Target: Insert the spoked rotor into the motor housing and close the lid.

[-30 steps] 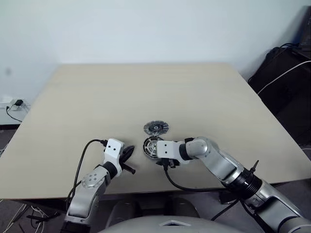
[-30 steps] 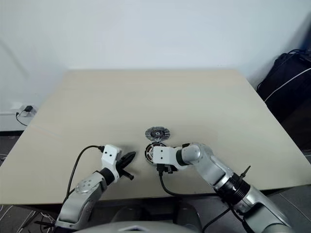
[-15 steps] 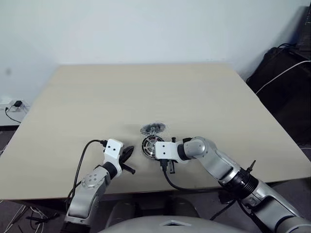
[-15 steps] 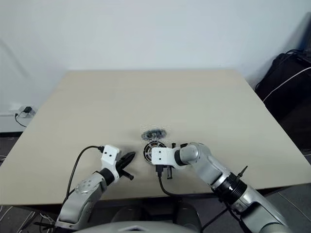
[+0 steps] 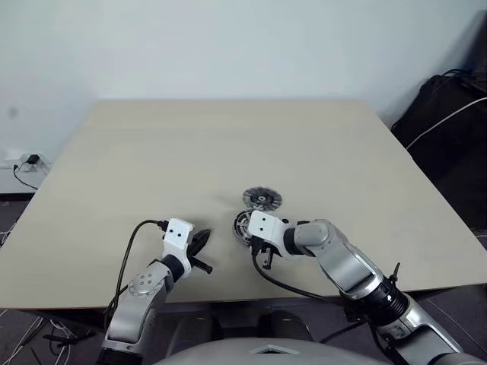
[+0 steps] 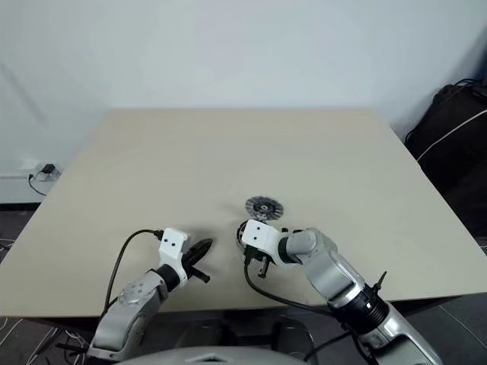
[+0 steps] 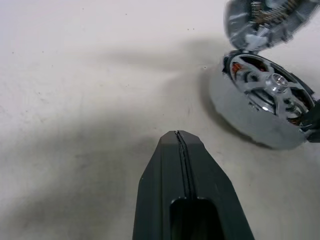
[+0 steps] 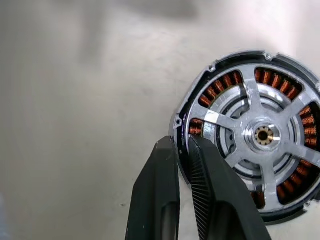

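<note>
Spoked rotor (image 8: pixel 262 134) already sits inside the motor housing (image 8: pixel 197 102) near the table's (image 5: pixel 228 144) front edge, spokes over the copper windings. The right gripper (image 8: pixel 182 150) has its fingers pinched on the housing's dark rim, one finger outside and one just inside, probably to steady or reposition it for capping. Lid (image 5: pixel 262 200) lies ribbed face up just behind the housing, not yet fitted. The left gripper (image 7: pixel 178 137) is fully closed and empty, parked well apart to the left, out of the work.
</note>
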Available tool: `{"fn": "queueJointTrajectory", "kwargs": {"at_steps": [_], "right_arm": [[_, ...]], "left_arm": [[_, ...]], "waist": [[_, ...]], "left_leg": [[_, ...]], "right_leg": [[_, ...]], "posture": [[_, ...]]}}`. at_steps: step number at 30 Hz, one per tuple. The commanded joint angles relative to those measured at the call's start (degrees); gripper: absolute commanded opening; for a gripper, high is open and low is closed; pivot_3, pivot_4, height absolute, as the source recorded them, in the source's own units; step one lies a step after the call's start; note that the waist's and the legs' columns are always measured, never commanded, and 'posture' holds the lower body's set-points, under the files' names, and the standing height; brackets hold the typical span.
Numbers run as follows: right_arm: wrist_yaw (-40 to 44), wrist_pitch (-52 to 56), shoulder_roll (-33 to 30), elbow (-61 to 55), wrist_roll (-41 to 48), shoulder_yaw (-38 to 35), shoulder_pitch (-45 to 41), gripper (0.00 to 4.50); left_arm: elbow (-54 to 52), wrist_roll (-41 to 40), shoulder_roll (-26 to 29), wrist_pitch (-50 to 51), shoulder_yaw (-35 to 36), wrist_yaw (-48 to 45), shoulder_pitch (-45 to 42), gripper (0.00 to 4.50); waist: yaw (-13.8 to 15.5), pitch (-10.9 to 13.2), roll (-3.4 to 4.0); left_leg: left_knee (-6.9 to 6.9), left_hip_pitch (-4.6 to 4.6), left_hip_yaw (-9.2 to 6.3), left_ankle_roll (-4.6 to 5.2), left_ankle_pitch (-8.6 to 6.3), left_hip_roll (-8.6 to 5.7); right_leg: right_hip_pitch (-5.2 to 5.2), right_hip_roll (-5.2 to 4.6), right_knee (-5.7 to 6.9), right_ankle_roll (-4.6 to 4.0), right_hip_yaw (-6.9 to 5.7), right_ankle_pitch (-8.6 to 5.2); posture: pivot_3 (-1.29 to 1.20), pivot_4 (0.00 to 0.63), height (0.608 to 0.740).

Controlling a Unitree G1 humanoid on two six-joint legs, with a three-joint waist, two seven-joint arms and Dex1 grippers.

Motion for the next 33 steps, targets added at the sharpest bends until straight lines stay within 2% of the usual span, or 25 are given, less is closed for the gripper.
{"fn": "queueJointTrajectory", "kwargs": {"at_steps": [1,6,13,19,20,24,27,30,33], "right_arm": [[-4.7,12.0,2.7,-4.6,1.2,-3.5,0.6,0.06],[-8.9,24.9,8.3,-9.0,5.4,-8.0,0.6,0.06],[-13.3,26.6,9.5,-9.7,9.7,-8.5,-0.6,0.06],[-16.3,21.7,11.5,-7.1,12.8,-8.7,-1.2,1.93],[-16.3,20.6,11.4,-7.1,13.3,-8.6,-1.4,1.93],[-13.3,14.2,7.8,-8.5,16.0,-6.6,-3.2,1.93],[-10.6,9.3,2.0,-9.0,15.7,-2.7,-4.6,1.93],[-7.6,1.0,-6.3,-7.8,12.2,3.3,-5.6,1.93],[-5.2,-4.4,-11.3,-6.3,9.4,7.0,-6.5,1.93]], "left_arm": [[-0.3,-0.3,-0.3,-0.9,-0.1,0.0,-0.4,0.00],[0.0,-0.2,-0.5,-0.9,-0.4,-0.2,-0.6,0.00],[0.2,-0.3,-0.4,-0.7,-0.5,-0.4,-0.8,0.00],[0.2,-0.3,-0.1,-0.6,-0.3,-0.6,-1.0,0.00],[0.2,-0.3,-0.1,-0.6,-0.3,-0.6,-1.0,0.00],[0.1,-0.3,0.2,-0.6,0.0,-0.6,-1.0,0.00],[0.0,-0.4,0.3,-0.6,0.0,-0.6,-1.1,0.00],[0.0,-0.4,0.2,-0.7,0.0,-0.6,-1.2,0.00],[0.1,-0.4,0.2,-0.8,0.0,-0.6,-1.3,0.00]], "waist": [[0.0,0.0,0.01],[0.0,0.0,0.06],[-0.2,0.0,0.09],[-0.6,0.0,0.12],[-0.8,0.0,0.12],[-1.1,0.0,0.12],[-1.1,0.0,0.12],[-1.1,0.0,0.11],[-1.2,0.0,0.08]], "left_leg": [[0.00,0.00,0.00,0.00,0.00,0.00],[0.00,-0.01,0.00,0.02,-0.01,-0.01],[-0.06,-0.01,0.00,0.05,-0.03,-0.02],[-0.07,-0.01,0.01,0.02,-0.02,-0.01],[-0.07,-0.01,0.01,0.02,-0.02,-0.01],[-0.06,-0.01,0.02,0.03,-0.02,-0.02],[-0.06,0.00,0.02,0.03,-0.02,-0.02],[-0.06,0.00,0.02,0.04,-0.03,-0.02],[-0.06,0.00,0.02,0.05,-0.03,-0.02]], "right_leg": [[0.00,0.00,0.00,0.00,0.00,0.00],[0.00,0.00,-0.01,0.02,-0.01,0.00],[-0.02,0.02,-0.04,0.01,-0.03,-0.01],[-0.02,0.06,-0.03,0.01,-0.03,-0.02],[-0.02,0.06,-0.03,0.02,-0.03,-0.02],[-0.01,0.07,-0.04,0.05,-0.01,-0.01],[-0.01,0.07,-0.04,0.05,-0.02,-0.01],[-0.01,0.07,-0.06,0.04,-0.03,-0.02],[-0.01,0.07,-0.07,0.04,-0.03,-0.03]], "posture": [[0.00,0.000,0.740],[0.00,0.000,0.740],[0.00,0.000,0.740],[0.00,0.000,0.740],[0.00,0.000,0.740],[0.00,0.000,0.740],[0.00,0.000,0.740],[0.00,0.000,0.740],[0.00,0.000,0.740]]}}
